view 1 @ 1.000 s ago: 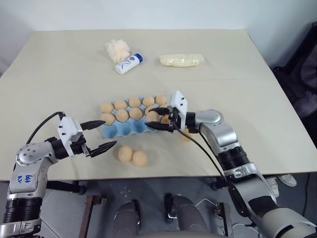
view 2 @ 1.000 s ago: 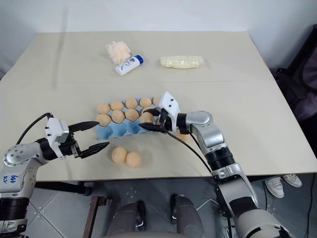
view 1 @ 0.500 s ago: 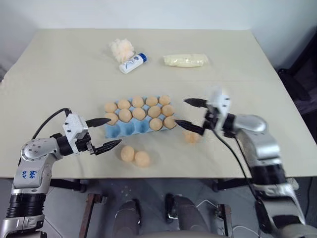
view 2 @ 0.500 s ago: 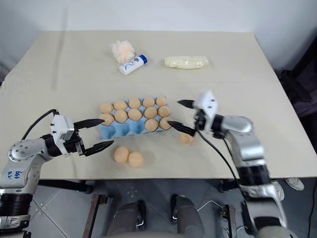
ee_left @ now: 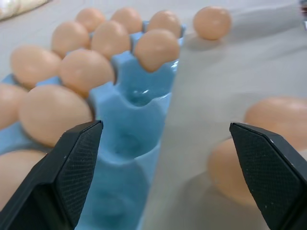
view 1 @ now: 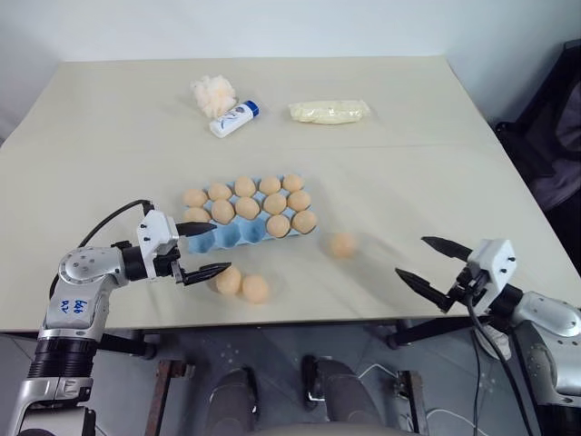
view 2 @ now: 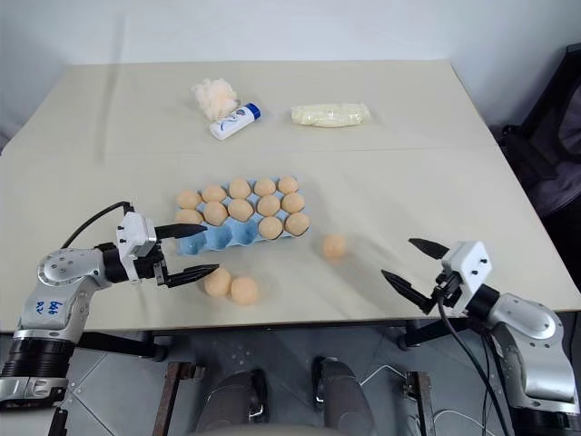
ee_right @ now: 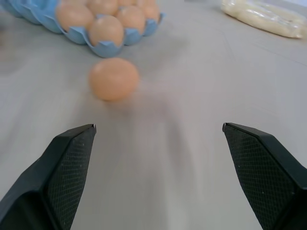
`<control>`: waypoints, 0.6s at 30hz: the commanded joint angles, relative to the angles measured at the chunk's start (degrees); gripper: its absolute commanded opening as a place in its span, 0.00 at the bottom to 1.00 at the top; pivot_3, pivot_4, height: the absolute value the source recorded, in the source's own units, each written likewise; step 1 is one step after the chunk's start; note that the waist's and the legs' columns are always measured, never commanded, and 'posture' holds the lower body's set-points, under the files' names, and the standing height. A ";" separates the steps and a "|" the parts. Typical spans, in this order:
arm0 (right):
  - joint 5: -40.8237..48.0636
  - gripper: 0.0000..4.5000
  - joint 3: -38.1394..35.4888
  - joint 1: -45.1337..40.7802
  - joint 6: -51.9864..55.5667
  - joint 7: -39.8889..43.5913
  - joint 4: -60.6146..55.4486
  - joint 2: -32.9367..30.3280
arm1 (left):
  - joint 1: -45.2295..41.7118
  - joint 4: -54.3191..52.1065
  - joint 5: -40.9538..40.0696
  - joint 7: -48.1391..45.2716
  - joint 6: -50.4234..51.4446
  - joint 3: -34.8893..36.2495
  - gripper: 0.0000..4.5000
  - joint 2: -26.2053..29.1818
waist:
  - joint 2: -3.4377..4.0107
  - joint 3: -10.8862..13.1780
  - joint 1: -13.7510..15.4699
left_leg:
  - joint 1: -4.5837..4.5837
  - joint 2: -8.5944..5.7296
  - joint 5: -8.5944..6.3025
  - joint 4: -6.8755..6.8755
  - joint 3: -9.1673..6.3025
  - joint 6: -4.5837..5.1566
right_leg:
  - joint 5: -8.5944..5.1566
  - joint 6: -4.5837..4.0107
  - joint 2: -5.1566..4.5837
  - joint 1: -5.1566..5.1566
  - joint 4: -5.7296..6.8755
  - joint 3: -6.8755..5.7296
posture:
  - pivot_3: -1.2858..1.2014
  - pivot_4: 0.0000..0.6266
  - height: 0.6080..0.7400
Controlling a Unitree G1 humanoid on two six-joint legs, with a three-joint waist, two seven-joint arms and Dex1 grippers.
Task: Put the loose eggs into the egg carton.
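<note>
Your left gripper (view 1: 201, 250) is spread wide and empty, low over the table (view 1: 436, 173) at the near left corner of the carton (view 1: 238, 234), with the pair of eggs (view 1: 241, 284) just beside its lower finger. Your right gripper (view 1: 433, 264) is also wide and empty, near the table's front right edge, well apart from the single egg (view 1: 342, 244) lying just right of the carton. The carton's back two rows look full; the empty blue cups are along the near row, so that is where these three belong. For the left pick, take the nearer of the two touching eggs first, and straddle it squarely so one finger does not knock its neighbour rolling toward the table edge. Close gently, since a smooth oval will likely squirt out of a skewed pinch. Lift clear of the carton's rim before you travel, then lower the egg into a cup.
</note>
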 commanded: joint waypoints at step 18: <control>-8.97 0.90 19.99 -29.65 -6.09 5.26 29.90 6.76 | 4.93 -6.70 -2.54 2.12 0.47 5.19 1.00 0.03 | 0.00 -0.01 0.26 | -0.23 0.04 -0.05 0.03 0.16 0.40 | 0.39 -0.17 0.12 -0.24 -0.04 0.27 | 0.52 0.24 1.00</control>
